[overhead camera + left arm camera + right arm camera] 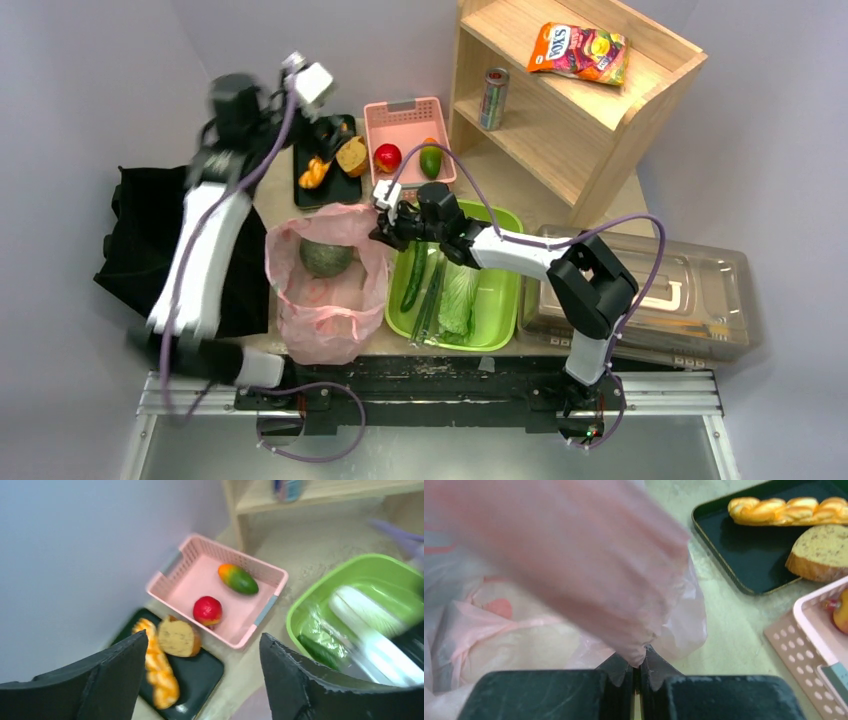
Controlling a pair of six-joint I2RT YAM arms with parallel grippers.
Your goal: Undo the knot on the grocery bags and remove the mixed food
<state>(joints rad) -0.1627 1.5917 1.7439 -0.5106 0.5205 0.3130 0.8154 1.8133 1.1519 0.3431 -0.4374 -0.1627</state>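
The pink bag lies with its mouth open, and a dark green round fruit sits inside. No knot shows. My right gripper is shut on the bag's right rim, and the plastic bunches between its jaws. My left gripper is open and empty, raised over the black tray with the braided bread and round bread. The pink basket holds a red fruit and an orange-green fruit. The green tub holds the cucumber, stalks and cabbage.
A wooden shelf stands at the back right with a striped can and a snack packet. A clear plastic box sits right of the tub. A black bag stands at the left edge.
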